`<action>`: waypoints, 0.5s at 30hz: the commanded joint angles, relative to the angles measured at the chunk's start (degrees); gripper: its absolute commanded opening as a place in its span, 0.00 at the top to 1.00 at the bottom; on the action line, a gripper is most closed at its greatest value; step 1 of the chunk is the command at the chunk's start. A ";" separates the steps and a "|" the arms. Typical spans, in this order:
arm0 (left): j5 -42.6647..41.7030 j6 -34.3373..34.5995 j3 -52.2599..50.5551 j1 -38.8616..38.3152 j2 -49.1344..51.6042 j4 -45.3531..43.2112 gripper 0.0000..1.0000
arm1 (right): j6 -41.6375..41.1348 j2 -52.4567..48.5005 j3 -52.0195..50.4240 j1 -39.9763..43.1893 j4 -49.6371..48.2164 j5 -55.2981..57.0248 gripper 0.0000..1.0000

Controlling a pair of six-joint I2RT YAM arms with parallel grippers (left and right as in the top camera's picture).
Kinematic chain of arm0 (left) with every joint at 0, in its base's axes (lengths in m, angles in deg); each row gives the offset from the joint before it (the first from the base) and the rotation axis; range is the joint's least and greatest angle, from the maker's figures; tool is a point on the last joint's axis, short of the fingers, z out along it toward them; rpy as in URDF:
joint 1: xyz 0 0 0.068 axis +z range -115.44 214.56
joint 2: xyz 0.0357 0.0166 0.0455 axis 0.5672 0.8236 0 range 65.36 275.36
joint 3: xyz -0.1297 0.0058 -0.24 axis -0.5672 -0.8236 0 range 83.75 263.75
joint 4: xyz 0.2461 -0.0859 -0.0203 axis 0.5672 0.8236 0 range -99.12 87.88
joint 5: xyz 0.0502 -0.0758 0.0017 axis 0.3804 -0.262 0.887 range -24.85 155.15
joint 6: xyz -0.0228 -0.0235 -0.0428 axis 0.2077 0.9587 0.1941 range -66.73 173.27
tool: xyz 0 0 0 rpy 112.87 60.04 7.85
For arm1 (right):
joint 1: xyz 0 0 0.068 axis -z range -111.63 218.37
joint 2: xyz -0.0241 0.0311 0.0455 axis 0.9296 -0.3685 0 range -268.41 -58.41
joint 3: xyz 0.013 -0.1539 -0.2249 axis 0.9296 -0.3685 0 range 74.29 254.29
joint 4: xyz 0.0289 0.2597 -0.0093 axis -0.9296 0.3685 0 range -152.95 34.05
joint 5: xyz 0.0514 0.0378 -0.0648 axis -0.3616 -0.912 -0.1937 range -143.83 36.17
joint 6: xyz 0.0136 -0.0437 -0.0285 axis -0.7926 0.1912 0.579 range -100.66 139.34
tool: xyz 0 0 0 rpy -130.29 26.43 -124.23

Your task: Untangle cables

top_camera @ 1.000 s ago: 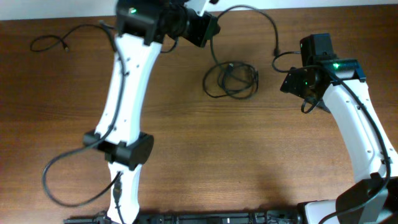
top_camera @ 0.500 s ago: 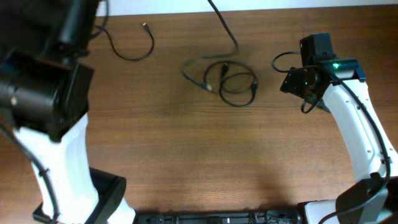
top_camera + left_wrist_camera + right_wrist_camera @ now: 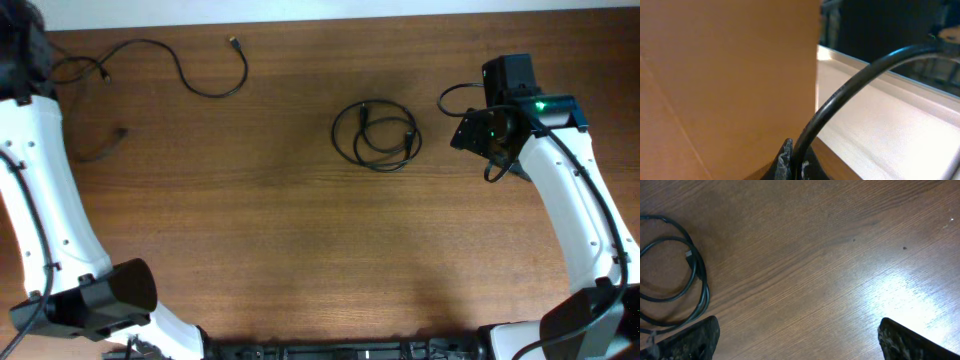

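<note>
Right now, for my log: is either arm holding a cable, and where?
Right jaws stand open, empty; the coil lies free. Left jaws: holding a cable.

Even, fairly bright light falls on the desk (image 3: 300, 250) in the overhead view; shadows are soft and faint, and the coiled cable (image 3: 377, 133) is sharp. The right wrist view has a white patch of glare on the wood at lower right, and the dark fingers (image 3: 690, 337) in its bottom corners are out of focus. The left wrist view is blurred: a thick wire (image 3: 850, 84) looks soft, the pale strip behind it is washed out, the top right dark.
</note>
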 commanded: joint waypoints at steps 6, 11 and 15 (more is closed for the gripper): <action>-14.10 -0.50 -15.85 8.44 0.22 0.59 1.00 | -0.09 -0.09 0.15 0.15 0.04 0.96 0.01; -14.43 12.72 -32.06 8.44 0.22 6.16 1.00 | -0.09 -0.09 0.15 0.15 0.04 0.96 0.01; -26.10 18.86 -37.16 8.46 0.22 12.85 0.94 | -0.09 -0.09 0.15 0.15 0.04 0.96 0.01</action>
